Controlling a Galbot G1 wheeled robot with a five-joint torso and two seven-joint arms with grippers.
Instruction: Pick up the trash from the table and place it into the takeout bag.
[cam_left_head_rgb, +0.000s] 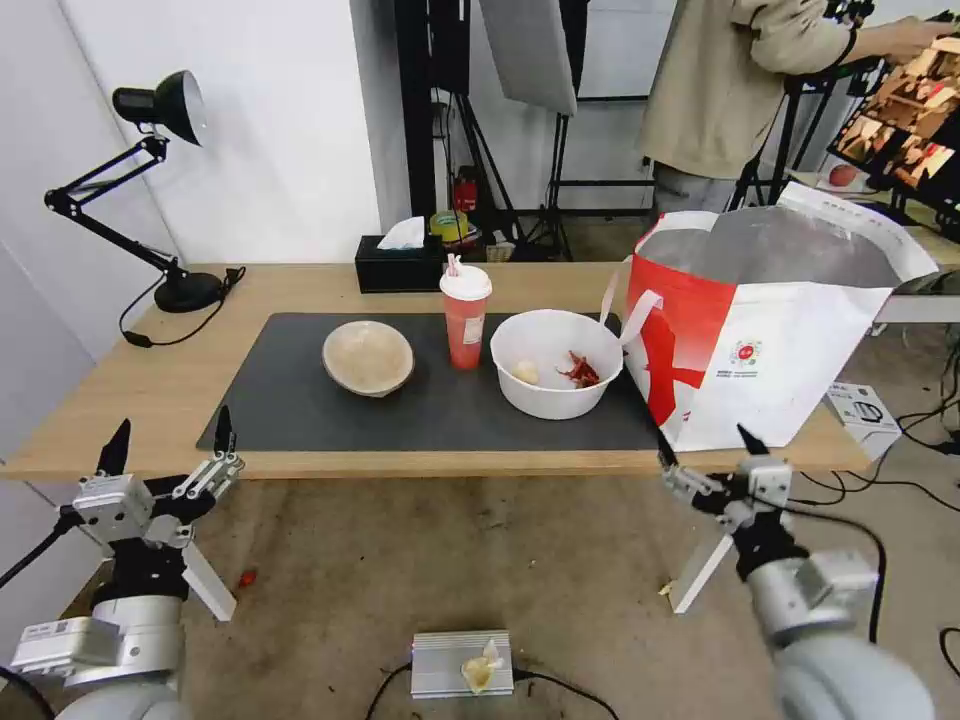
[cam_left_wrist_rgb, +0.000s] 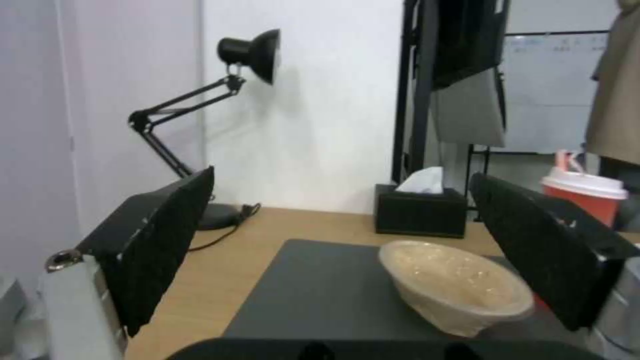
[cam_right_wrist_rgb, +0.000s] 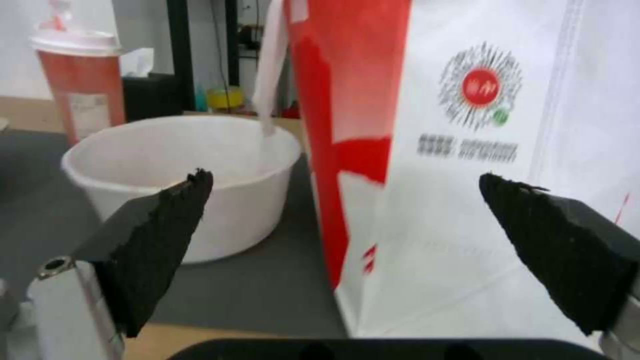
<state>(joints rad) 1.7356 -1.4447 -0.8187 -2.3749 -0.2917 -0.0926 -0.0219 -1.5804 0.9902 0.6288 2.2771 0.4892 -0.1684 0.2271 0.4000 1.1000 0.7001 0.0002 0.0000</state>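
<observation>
Left pincer (cam_left_head_rgb: 168, 442) spread wide, held off the near edge of the bench (cam_left_head_rgb: 140, 380), nothing between the jaws. Shallow beige bowl (cam_left_head_rgb: 368, 356) straight ahead of it on the grey mat (cam_left_head_rgb: 290, 400), slightly toward the robot's right. Right pincer (cam_left_head_rgb: 705, 450) likewise wide and empty, takeout bag (cam_left_head_rgb: 760, 340) directly ahead, white bowl (cam_left_head_rgb: 557, 362) ahead toward its left. Red cup (cam_left_head_rgb: 465, 316) between the two bowls. Left arm judged nearer the beige bowl, right arm nearer the white bowl

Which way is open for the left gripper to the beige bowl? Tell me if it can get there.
Probably yes. The left gripper hovers open at the table's near edge, and only bare dark mat lies between it and the beige bowl. The red cup stands beside the bowl, clear of that path.
</observation>
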